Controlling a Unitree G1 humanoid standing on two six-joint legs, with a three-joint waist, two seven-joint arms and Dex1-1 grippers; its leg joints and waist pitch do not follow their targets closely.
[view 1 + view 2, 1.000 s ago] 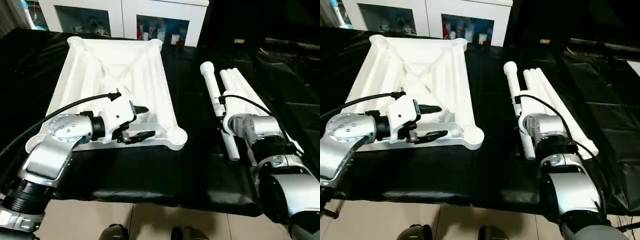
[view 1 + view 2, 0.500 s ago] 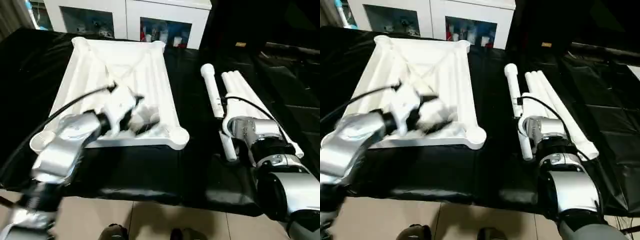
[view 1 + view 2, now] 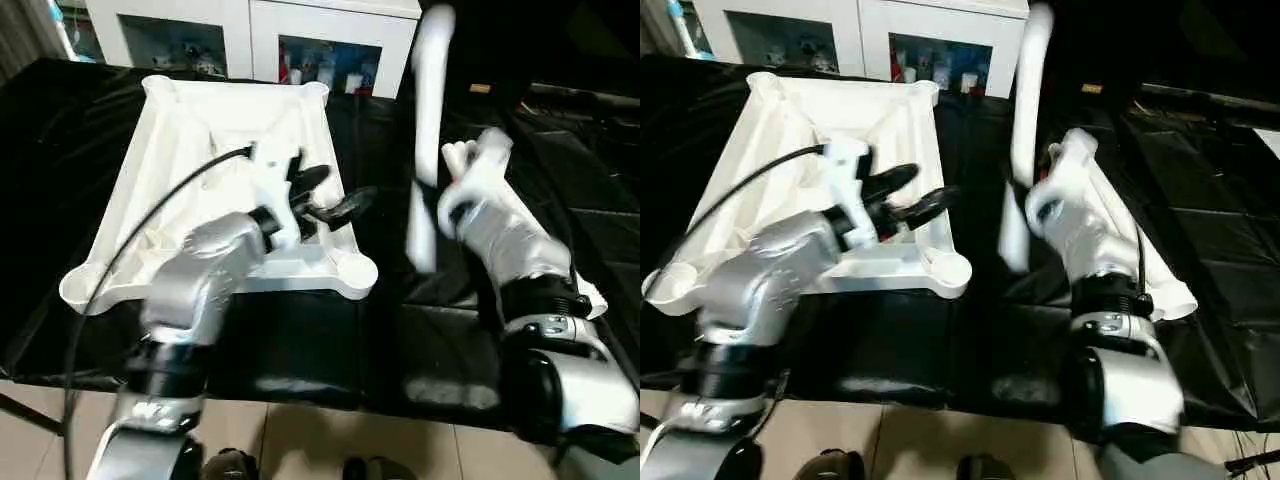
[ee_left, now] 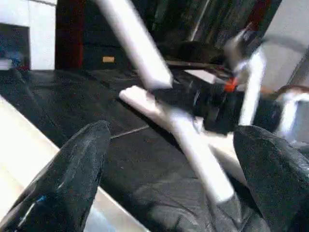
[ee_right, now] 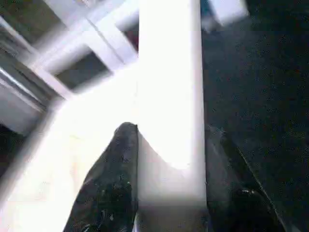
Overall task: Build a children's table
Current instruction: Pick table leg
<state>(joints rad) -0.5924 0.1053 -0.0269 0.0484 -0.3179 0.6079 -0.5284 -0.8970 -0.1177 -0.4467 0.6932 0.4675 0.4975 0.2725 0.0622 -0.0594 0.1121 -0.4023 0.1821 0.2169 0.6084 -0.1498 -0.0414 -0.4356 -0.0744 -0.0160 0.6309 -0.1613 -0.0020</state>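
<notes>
Table leg (image 3: 430,120), one of four, stands nearly upright in the air, pinched between the two fingers of the right gripper (image 5: 166,193) above the black cloth (image 3: 300,340). The left gripper (image 3: 335,195), fingers spread and empty, hovers over the upturned table top (image 3: 190,130) near its corner socket (image 3: 355,270). Leg fitting appears underway; next, the leg's end must line up with a socket. No writing is readable.
</notes>
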